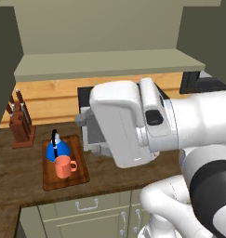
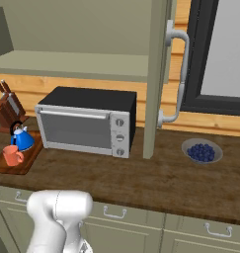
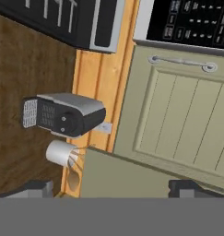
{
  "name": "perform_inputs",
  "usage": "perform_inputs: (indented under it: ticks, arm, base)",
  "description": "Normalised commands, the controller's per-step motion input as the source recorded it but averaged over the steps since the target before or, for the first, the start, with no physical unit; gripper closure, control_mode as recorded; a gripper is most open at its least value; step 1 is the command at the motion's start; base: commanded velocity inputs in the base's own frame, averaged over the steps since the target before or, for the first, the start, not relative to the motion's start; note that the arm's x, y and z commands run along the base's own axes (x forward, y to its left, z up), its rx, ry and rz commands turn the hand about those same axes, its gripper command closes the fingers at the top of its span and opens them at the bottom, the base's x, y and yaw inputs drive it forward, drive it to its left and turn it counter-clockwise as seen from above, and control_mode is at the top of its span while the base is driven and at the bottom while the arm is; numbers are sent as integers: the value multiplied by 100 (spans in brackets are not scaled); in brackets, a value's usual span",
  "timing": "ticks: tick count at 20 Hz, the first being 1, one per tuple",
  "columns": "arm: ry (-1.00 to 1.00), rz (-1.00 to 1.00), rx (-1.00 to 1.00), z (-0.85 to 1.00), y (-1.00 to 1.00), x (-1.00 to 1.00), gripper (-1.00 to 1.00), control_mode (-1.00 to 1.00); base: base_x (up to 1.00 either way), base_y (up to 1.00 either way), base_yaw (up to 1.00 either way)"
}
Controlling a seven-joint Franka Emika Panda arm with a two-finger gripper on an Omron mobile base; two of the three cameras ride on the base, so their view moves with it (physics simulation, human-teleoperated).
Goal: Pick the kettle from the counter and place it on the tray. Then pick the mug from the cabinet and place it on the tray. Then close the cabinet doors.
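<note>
Kettle [image 1: 56, 149] and mug [image 1: 64, 167] both sit on the tray [image 1: 82, 175], mug just in front of kettle, so only closing the cabinet doors is left. Right cabinet door [image 2: 157, 79] stands open, edge-on, silver handle [image 2: 180, 79] facing the window [image 2: 220, 54]. Gripper [image 3: 111, 186] fingers are spread, grasping nothing. Next move likely: reach the left cabinet door and push it shut. Dark wood desk [image 2: 156, 178] carries toaster oven [image 2: 87, 121], knife block [image 1: 20, 122], berry bowl [image 2: 202, 150].
</note>
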Motion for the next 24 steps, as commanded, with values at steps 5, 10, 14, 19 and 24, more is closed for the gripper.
perform_inputs:
  ticks: [5,10,14,19,24]
  arm:
    - [-15,3,0,26,52,-56,-100,-100]
    - [-7,0,0,23,52,-55,-100,-100]
    - [-6,0,1,11,66,-28,-100,-100]
    - [-3,0,0,0,71,14,-100,-100]
    - [0,-2,5,-5,53,42,-100,-100]
  base:
    - [0,0,0]
    - [0,0,0]
    - [0,0,0]
    - [0,0,0]
    - [0,0,0]
